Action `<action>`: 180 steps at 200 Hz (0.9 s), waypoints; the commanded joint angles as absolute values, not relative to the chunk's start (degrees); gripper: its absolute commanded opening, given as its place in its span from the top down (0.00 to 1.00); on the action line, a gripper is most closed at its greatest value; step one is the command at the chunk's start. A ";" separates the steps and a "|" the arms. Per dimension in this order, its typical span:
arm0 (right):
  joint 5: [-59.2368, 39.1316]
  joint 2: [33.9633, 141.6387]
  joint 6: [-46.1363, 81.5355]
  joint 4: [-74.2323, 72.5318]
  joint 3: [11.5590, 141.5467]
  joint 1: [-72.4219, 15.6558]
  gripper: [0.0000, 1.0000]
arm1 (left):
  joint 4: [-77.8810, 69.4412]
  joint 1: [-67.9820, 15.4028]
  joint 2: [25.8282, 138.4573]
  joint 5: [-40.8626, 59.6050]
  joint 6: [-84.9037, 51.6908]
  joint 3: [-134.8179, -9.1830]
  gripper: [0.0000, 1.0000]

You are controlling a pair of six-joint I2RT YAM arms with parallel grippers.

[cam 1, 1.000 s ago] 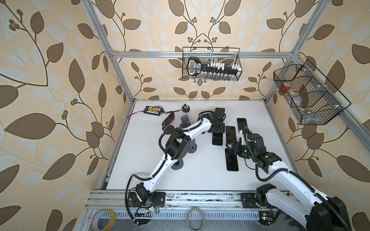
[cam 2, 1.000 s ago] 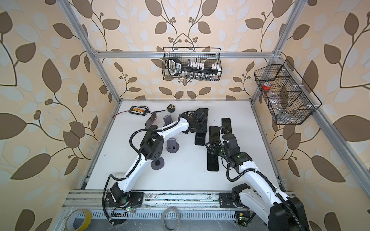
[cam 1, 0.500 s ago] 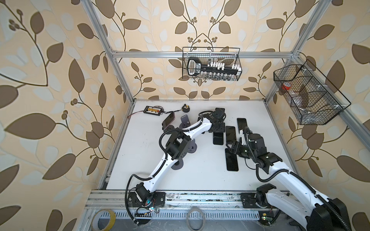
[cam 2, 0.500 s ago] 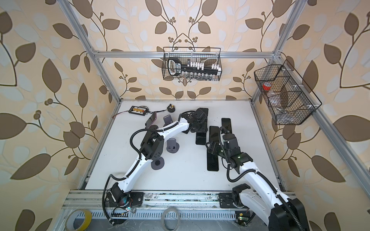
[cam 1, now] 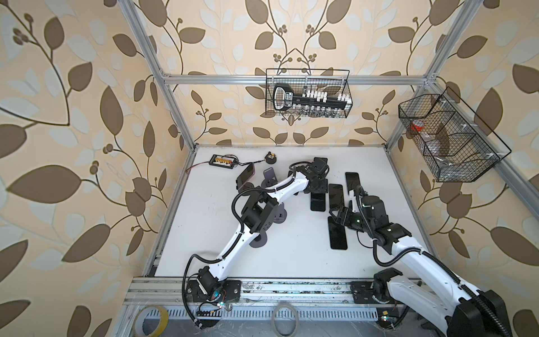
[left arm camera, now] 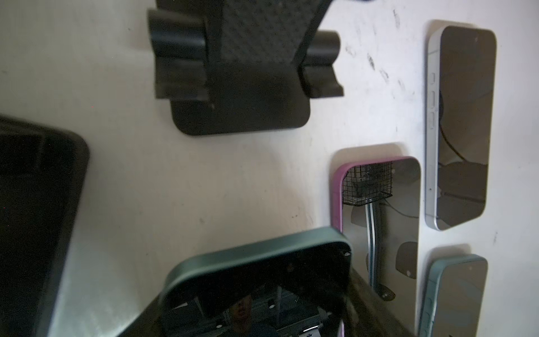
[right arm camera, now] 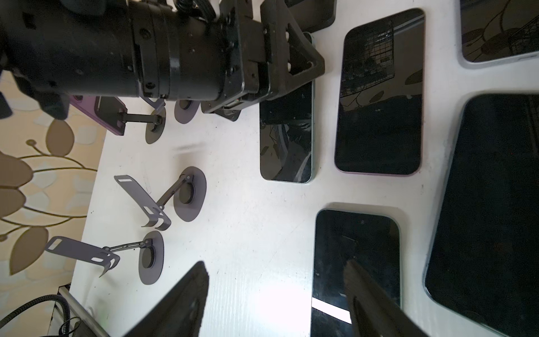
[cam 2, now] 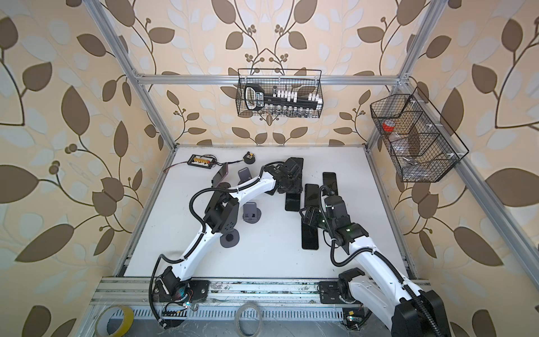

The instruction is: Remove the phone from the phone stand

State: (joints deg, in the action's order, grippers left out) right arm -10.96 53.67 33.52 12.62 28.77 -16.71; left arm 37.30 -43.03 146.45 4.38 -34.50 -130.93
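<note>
Glass-fronted and green-edged, the phone point(left arm camera: 256, 274) is judged rigid, fairly heavy, slippery and breakable: take it across its long side edges, never by the screen. It is clear of the black stand point(left arm camera: 242, 96), just in front of it, right of centre on the table point(cam 1: 291, 259) and nearer the back edge. Left gripper point(cam 1: 317, 189) jaws appear clamped on its sides, one end raised. Right gripper point(right arm camera: 274, 277) jaws stand apart, empty.
</note>
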 commanded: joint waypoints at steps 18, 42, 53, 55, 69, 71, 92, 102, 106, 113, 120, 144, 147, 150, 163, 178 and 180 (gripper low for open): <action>-12.20 53.10 34.21 12.74 27.82 -16.44 0.26 | 39.85 -42.80 146.23 3.45 -34.01 -129.65 0.41; -12.92 53.19 34.52 12.83 28.12 -16.46 0.26 | 40.24 -42.81 145.69 2.73 -33.58 -129.39 0.38; -13.01 53.14 34.62 12.83 28.20 -16.48 0.26 | 40.25 -42.85 145.45 2.22 -33.33 -129.16 0.36; -13.01 53.08 34.65 12.83 28.21 -16.45 0.26 | 40.25 -42.82 145.39 2.16 -33.34 -129.12 0.36; -13.10 53.00 34.63 12.83 28.21 -16.44 0.26 | 40.25 -42.80 145.11 1.82 -33.14 -129.02 0.33; -13.10 53.00 34.63 12.83 28.17 -16.50 0.26 | 40.25 -42.80 145.04 1.84 -33.03 -129.02 0.33; -13.32 52.95 34.63 12.92 28.21 -16.45 0.26 | 40.25 -42.72 144.70 1.43 -32.87 -129.02 0.28; -13.49 52.92 34.63 13.04 28.30 -16.46 0.26 | 40.30 -42.75 144.49 1.31 -32.74 -129.02 0.26; -13.54 52.91 34.64 13.05 28.23 -16.44 0.26 | 40.27 -42.76 144.41 1.23 -32.78 -129.02 0.24; -13.69 52.91 34.63 13.22 28.45 -16.44 0.26 | 40.26 -42.72 144.33 1.14 -32.62 -129.02 0.22; -13.89 52.84 34.63 13.36 28.55 -16.44 0.26 | 40.34 -42.74 144.24 1.10 -32.58 -129.02 0.21; -14.16 52.69 34.66 13.44 28.82 -16.46 0.26 | 40.39 -42.81 144.07 1.10 -32.43 -129.02 0.16; -14.15 52.66 34.66 13.46 28.83 -16.44 0.26 | 40.35 -42.79 144.09 1.09 -32.43 -129.02 0.16; -14.17 52.70 34.68 13.45 28.83 -16.44 0.26 | 40.34 -42.78 144.11 1.06 -32.42 -129.02 0.15; -14.25 52.65 34.59 13.51 29.00 -16.46 0.26 | 40.35 -42.77 143.97 1.01 -32.35 -129.02 0.16; -14.33 52.58 34.46 13.75 29.18 -16.44 0.26 | 40.43 -42.79 143.72 0.85 -32.42 -129.02 0.15; -14.28 52.61 34.45 13.79 29.18 -16.44 0.26 | 40.43 -42.76 143.66 0.87 -32.39 -129.02 0.16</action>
